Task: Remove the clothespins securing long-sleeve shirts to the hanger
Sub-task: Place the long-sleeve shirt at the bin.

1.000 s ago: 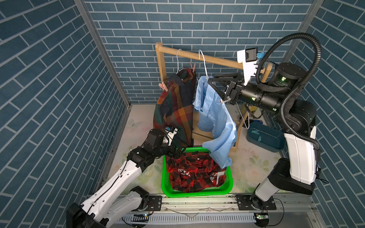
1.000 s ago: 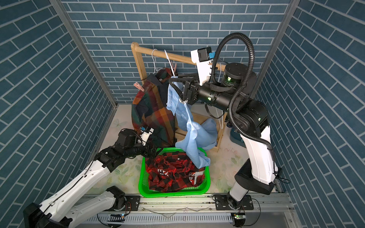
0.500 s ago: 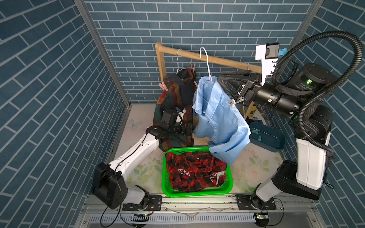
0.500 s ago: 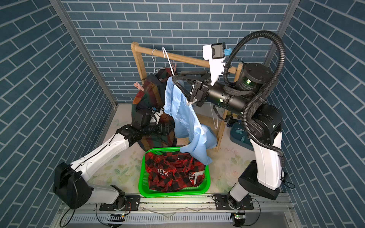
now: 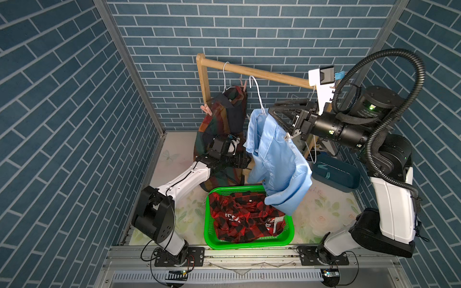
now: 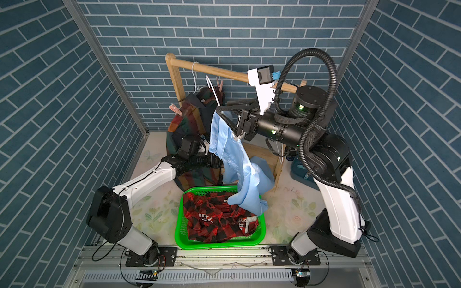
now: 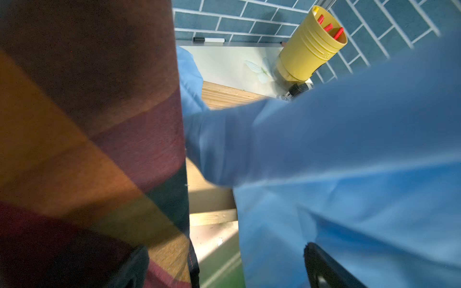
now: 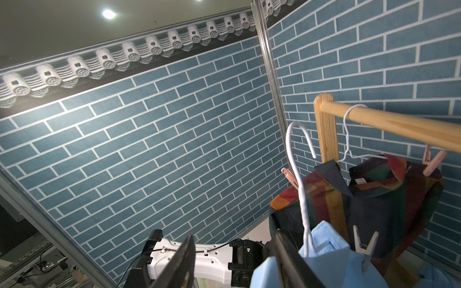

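Observation:
My right gripper (image 5: 270, 111) (image 8: 234, 235) is raised beside the wooden rail (image 5: 274, 74), jaws holding a white hanger between the tips. The light blue shirt (image 5: 277, 159) hangs on that hanger (image 8: 300, 139), whose hook is clear of the rail. A grey-white clothespin (image 8: 364, 246) sits on that shirt's shoulder. The plaid shirt (image 5: 224, 117) hangs on the rail with two pink clothespins (image 5: 205, 109) (image 5: 243, 84). My left gripper (image 5: 245, 159) (image 7: 224, 271) is wide open between the plaid hem and the blue cloth. The red-and-black check shirt (image 5: 244, 219) lies in the green basket (image 5: 249, 243).
A teal bin (image 5: 336, 174) with loose pegs stands on the floor at the right, behind my right arm. In the left wrist view a yellow cup (image 7: 309, 47) holding red pieces stands by the back wall. The rail's wooden frame (image 5: 203, 82) and brick walls close in the space.
My right arm shifted only slightly, keeping the blue shirt beside the plaid one. My left arm moved from the basket's edge over to the plaid shirt. My right arm is still moving.

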### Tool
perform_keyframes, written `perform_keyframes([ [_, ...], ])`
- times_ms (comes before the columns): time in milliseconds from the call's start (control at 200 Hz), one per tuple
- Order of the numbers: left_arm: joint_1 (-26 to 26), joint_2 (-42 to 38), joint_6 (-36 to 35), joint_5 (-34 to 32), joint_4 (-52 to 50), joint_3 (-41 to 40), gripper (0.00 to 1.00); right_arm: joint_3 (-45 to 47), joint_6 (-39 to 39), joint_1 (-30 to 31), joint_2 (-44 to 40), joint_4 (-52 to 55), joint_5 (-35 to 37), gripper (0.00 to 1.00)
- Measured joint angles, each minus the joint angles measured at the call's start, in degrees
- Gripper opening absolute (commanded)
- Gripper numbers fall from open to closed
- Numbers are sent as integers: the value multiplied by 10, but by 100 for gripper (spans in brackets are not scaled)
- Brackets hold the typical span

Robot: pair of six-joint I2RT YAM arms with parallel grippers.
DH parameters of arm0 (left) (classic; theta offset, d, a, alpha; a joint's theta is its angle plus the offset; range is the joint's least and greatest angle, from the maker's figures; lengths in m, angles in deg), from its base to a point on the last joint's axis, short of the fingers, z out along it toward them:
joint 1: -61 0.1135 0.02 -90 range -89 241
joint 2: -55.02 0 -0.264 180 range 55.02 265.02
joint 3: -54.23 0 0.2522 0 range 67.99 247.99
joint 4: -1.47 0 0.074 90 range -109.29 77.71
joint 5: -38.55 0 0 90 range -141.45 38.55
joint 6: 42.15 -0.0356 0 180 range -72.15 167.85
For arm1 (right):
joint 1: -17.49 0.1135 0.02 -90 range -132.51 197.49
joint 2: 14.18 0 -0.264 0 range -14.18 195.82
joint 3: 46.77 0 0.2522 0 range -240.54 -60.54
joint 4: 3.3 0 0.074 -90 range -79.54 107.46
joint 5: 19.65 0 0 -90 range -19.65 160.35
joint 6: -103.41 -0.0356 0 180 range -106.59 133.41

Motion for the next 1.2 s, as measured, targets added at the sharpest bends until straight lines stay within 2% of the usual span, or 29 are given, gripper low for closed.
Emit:
perform_keyframes([
  [145,0,-52,-11,3,13,-52,100,48,0,0,-11,-3,10,0],
  [445,15,-234,-118,-61,-101,-92,100,97,0,0,-39,-23,14,0],
  [545,34,-296,-145,-58,-102,-113,100,107,0,0,-45,-28,12,0],
  [645,61,-321,-165,-21,-71,-109,100,113,0,0,-48,-31,9,0],
  [745,90,-300,-179,45,-4,-93,100,120,0,0,-50,-33,-1,0],
  [845,122,-237,-184,133,63,-50,100,121,0,0,-50,-33,-14,0],
  [1050,188,-70,-169,328,156,132,100,121,-2,0,-52,-32,-42,0],
  [1145,198,-13,-173,414,150,218,100,121,-2,0,-52,-31,-47,0],
  [1200,194,11,-217,459,94,271,100,121,-2,0,-52,-31,-50,0],
])
